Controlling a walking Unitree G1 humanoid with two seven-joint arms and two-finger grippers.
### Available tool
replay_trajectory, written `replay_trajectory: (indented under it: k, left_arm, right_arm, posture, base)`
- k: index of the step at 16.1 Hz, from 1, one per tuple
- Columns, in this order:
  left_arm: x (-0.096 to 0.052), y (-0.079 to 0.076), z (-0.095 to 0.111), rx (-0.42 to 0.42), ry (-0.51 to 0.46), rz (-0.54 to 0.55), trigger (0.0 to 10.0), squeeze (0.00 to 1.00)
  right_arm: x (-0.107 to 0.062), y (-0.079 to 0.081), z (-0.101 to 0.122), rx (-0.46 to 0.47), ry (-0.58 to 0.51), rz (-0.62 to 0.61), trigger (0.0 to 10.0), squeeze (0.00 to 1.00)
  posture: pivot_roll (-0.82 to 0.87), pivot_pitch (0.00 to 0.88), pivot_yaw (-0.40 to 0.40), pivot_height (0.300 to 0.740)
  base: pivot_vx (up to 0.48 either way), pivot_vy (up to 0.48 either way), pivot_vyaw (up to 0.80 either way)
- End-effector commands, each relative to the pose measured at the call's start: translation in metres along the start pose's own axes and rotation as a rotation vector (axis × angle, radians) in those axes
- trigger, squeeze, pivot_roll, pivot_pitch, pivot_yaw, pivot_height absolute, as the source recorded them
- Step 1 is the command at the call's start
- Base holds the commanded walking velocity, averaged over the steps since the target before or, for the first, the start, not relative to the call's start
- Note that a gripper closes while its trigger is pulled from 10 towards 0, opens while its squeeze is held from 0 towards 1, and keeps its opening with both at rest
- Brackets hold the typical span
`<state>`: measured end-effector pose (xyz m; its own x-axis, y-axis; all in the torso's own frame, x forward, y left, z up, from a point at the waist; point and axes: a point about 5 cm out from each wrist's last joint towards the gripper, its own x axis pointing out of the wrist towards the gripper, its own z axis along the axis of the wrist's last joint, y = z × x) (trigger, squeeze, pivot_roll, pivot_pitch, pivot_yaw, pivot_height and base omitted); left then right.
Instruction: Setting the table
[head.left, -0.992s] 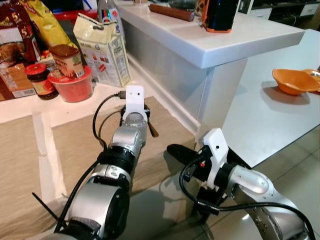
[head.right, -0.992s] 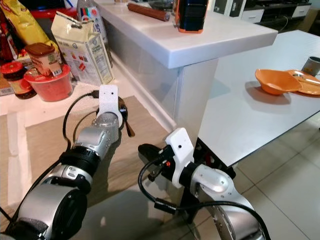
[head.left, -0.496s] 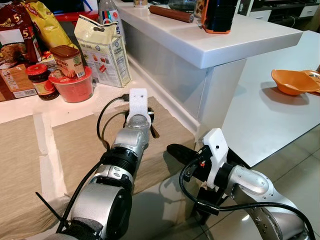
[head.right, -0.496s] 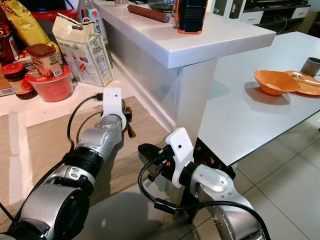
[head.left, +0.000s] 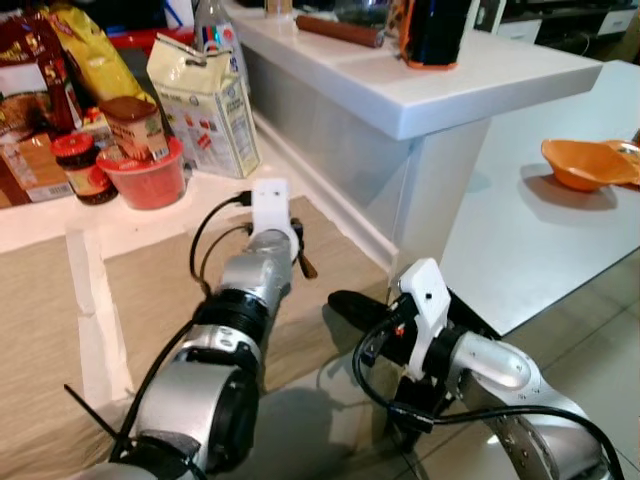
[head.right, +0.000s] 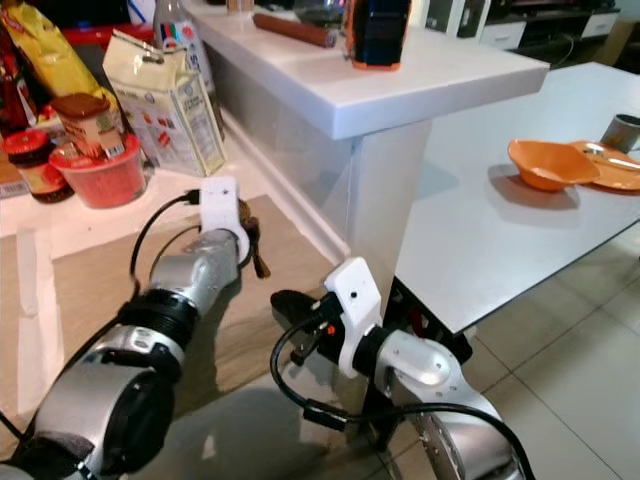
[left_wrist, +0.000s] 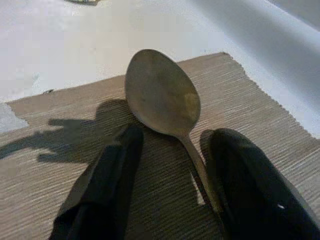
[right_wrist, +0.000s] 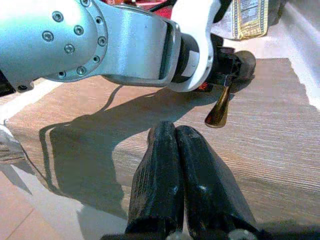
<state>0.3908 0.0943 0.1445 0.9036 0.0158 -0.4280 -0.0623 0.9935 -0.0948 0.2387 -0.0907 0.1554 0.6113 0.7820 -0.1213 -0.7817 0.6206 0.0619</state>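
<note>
Although the spoon (left_wrist: 162, 97) looks to be metal, and so stiff and light, its smooth brassy finish and thin handle suggest it would slip if pinched at the bowl; the inspector judges the handle, just behind the neck, to be the sound place to take hold. It lies on the woven beige placemat (head.left: 150, 290) on the white counter (head.left: 40, 225), near the mat's far edge, with its bowl pointing away from the robot and its handle running back between the fingers of the left gripper (left_wrist: 172, 145). That gripper stands with its fingers apart, one on each side of the handle; the handle runs close along one finger (left_wrist: 247, 180), and whether it touches cannot be told. The other finger (left_wrist: 107, 175) is clear of it. From the right wrist view the handle's end (right_wrist: 218, 111) appears tilted up off the mat beneath the left wrist, so the spoon may be partly raised, though this is not certain. The right gripper (right_wrist: 176, 150) hovers low at the near edge of the mat with its fingers pressed together, holding nothing. An orange bowl (head.left: 585, 163) sits on the grey dining table (head.left: 520, 240) to the robot's right, well apart from the spoon, and is the likely destination.
</note>
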Motion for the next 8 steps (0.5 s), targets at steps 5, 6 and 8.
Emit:
replay_trajectory:
  k: [5, 6, 8]
  left_arm:
    - [0.0036, 0.0066, -0.0413, 0.03, 0.166, -0.008, 0.0, 0.0]
    - [0.0038, 0.0066, -0.0396, 0.076, 0.139, -0.011, 0.0, 0.0]
    - [0.0038, 0.0052, -0.0371, 0.149, 0.1, -0.021, 0.0, 0.0]
  right_arm:
    - [0.0022, -0.0028, 0.0028, -0.005, -0.009, -0.008, 10.0, 0.0]
    - [0.0022, -0.0027, 0.0026, -0.005, -0.009, -0.009, 10.0, 0.0]
    - [0.0023, -0.0023, 0.0022, -0.004, -0.009, -0.01, 10.0, 0.0]
  posture:
    - [-0.1, 0.0, 0.039, 0.732]
    - [-0.1, 0.0, 0.04, 0.732]
    - [-0.1, 0.0, 0.04, 0.732]
  base:
    - [0.0, 0.0, 0.0]
    - [0.0, 0.0, 0.0]
    - [0.0, 0.0, 0.0]
